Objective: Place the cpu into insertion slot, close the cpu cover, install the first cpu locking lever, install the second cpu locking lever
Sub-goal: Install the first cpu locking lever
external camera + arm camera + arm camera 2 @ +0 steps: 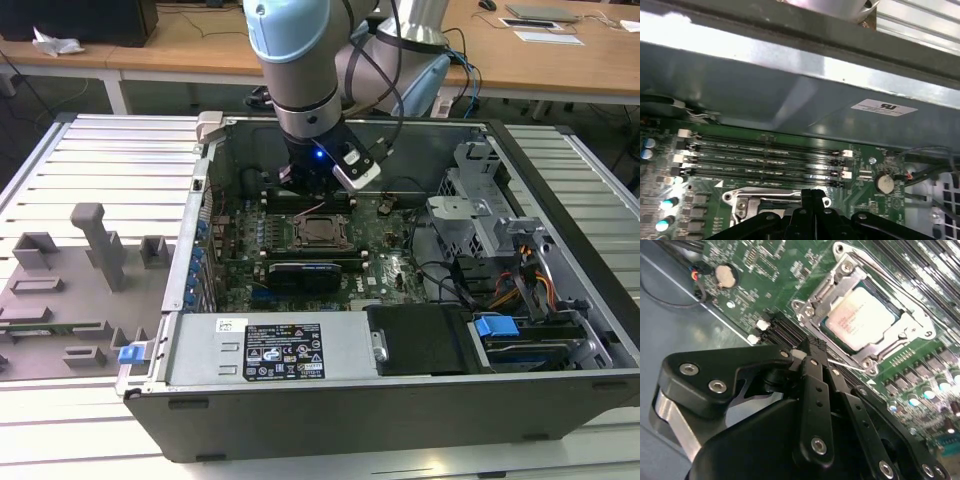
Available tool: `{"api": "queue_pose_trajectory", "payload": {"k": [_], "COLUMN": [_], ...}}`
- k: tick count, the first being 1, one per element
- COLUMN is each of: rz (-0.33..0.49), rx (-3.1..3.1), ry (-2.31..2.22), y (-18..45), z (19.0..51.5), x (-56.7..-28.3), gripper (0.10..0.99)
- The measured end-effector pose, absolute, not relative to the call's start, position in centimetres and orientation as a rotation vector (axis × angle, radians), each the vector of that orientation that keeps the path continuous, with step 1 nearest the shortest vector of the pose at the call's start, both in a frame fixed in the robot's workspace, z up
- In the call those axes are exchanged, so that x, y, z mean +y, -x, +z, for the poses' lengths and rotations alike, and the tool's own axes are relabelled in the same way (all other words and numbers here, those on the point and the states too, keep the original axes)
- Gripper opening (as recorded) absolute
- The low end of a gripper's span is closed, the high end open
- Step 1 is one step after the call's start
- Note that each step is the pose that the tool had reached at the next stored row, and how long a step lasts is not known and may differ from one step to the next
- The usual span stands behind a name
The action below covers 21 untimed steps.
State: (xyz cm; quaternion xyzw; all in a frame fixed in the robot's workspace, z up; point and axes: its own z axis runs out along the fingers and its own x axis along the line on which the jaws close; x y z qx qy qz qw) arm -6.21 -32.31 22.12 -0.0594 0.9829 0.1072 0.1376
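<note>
In the exterior view an open computer case (400,420) lies on a slatted metal table (110,160). Wooden desks (570,60) stand behind it, and a grey tray of holders (60,300) sits on the exterior view's left. The arm (300,60) comes down from the upper middle of the frame. Its gripper (310,190) hangs just above the green board (390,265), close to the insertion slot (305,230) at the board's middle.

In the second wrist view the cpu (860,315) sits in the slot, silver top up, and the cpu cover (840,275) lies flat around it. The black fingers (812,375) are pressed together, closed, with their tips near a corner of the cover. A coin battery (726,276) lies well apart.

The first wrist view adds the long memory slots (765,157) beside the cover and the grey case wall beyond them.
</note>
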Motion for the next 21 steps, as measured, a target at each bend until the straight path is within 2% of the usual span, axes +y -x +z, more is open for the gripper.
{"api": "queue_pose_trajectory", "payload": {"k": [21], "rz": [0.299], "rx": [2.801], "ry": [0.16], "y": [7.01], "z": [21.1], "x": [-31.81], "gripper": [0.106]}}
